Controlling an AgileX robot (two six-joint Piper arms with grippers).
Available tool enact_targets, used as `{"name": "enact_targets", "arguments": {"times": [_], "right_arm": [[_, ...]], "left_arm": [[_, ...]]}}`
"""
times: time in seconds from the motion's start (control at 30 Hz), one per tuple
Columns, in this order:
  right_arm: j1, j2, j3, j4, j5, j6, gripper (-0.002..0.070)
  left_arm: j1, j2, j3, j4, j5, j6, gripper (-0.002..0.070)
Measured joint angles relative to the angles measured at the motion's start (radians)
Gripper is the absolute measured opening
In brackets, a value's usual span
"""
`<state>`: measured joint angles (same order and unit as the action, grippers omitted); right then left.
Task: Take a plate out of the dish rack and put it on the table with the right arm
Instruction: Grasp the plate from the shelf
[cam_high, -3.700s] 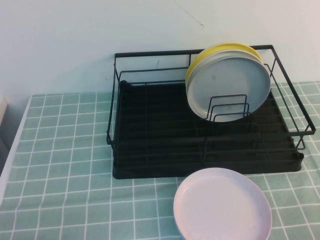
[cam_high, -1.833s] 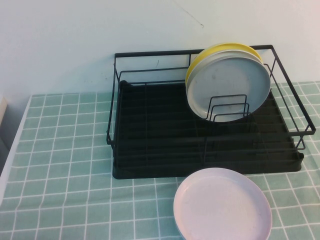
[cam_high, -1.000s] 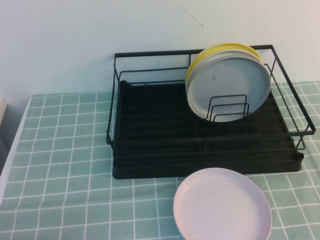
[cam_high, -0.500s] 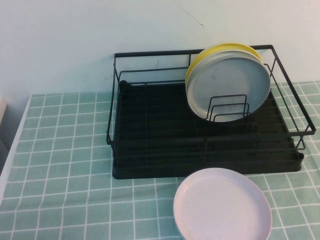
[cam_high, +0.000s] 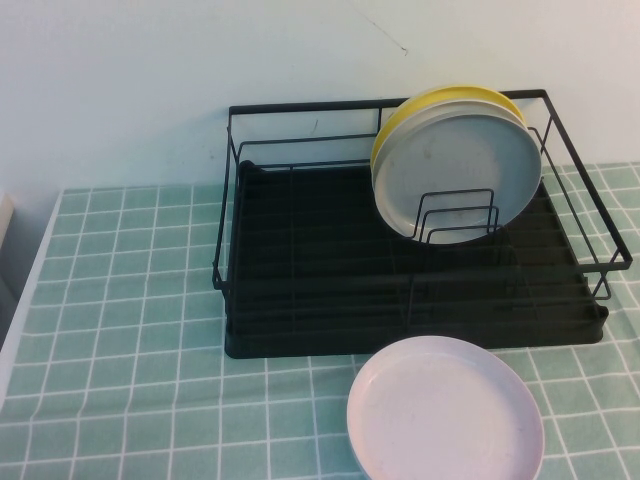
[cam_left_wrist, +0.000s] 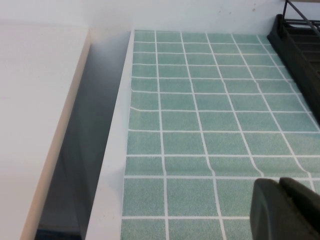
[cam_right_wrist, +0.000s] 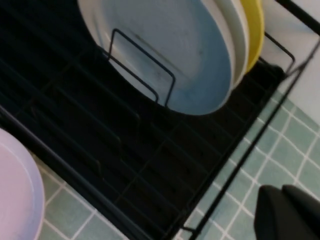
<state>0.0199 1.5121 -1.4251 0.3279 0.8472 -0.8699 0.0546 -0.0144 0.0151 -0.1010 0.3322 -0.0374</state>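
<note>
The grey plate stands on edge in the right rear of the black dish rack, leaning against a wire divider, with a white plate and a yellow plate right behind it. It also shows in the right wrist view. My right gripper is shut and empty over the table, outside the rack's right side and apart from the plate. My left gripper is shut and empty over the table near its left edge. Neither gripper shows in the high view.
A pale pink plate lies flat on the table in front of the rack, also in the right wrist view. The rack's corner lies to one side of the left gripper. The table's left edge drops off beside a white surface.
</note>
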Motion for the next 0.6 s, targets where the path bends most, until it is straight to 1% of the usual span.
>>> {"name": "enact_targets", "arguments": {"times": [0.17,0.23,0.3,0.43,0.47,0.53,0.6], "right_arm": [[0.0,0.09,-0.023,0.178,-0.018,-0.284,0.0001],[0.0,0.119,-0.023,0.254,-0.029,-0.382,0.0025],[0.0,0.149,-0.023,0.335,-0.041,-0.474,0.0077],[0.0,0.214,-0.023,0.451,-0.077,-0.631,0.0281],[0.0,0.225,-0.023,0.468,-0.093,-0.654,0.0323],[0.006,0.251,-0.023,0.493,-0.142,-0.695,0.0393],[0.015,0.271,-0.023,0.504,-0.188,-0.732,0.0421]], "left_arm": [[0.0,0.0,0.0,0.0,0.0,0.0,-0.0001],[0.0,0.0,0.0,0.0,0.0,0.0,-0.0002],[0.0,0.0,0.0,0.0,0.0,0.0,-0.0002],[0.0,0.0,0.0,0.0,0.0,0.0,-0.0002],[0.0,0.0,0.0,0.0,0.0,0.0,-0.0002],[0.0,0.0,0.0,0.0,0.0,0.0,-0.0002],[0.0,0.0,0.0,0.0,0.0,0.0,-0.0002]]}}
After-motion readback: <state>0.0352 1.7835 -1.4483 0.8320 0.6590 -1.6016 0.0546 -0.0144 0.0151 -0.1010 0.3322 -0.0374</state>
